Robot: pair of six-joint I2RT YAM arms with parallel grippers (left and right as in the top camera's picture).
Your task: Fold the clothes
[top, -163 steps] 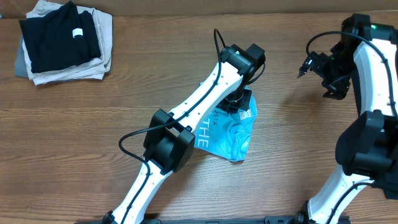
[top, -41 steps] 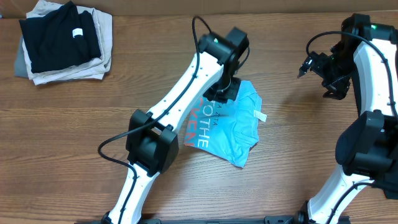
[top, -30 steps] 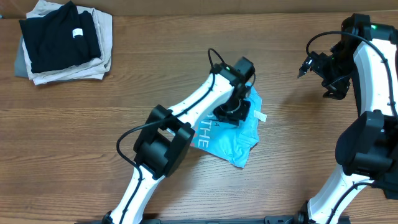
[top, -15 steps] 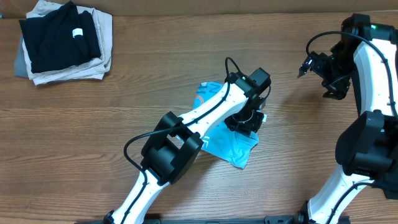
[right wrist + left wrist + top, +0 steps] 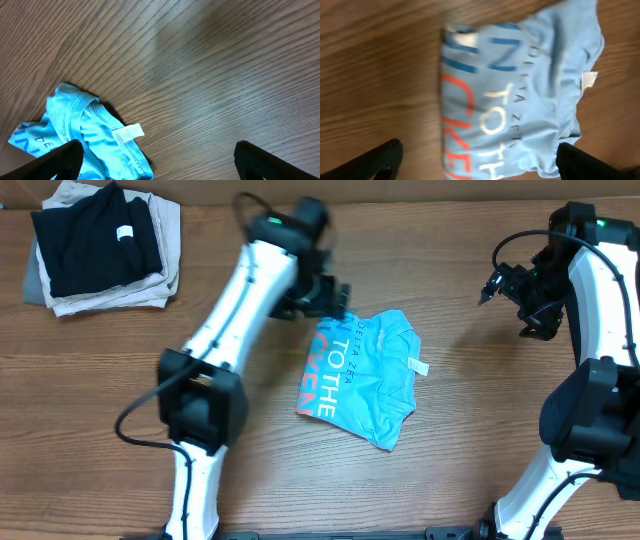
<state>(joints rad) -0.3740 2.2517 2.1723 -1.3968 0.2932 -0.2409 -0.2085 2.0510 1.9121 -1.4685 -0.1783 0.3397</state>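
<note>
Hovering with left hand [image 5: 328, 298] splayed empty just beside the half-folded T-shirt [image 5: 362, 375], seemingly poised to regrasp, right hand [image 5: 510, 298] open well apart from it.

Crumpled sky-blue T-shirt [image 5: 362, 376], lettering up

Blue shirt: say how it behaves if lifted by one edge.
The shirt lies creased and bunched, so it is probably floppy and would droop and unfold. It looks thin, likely light. A push on the wood table would probably crumple it.
</note>
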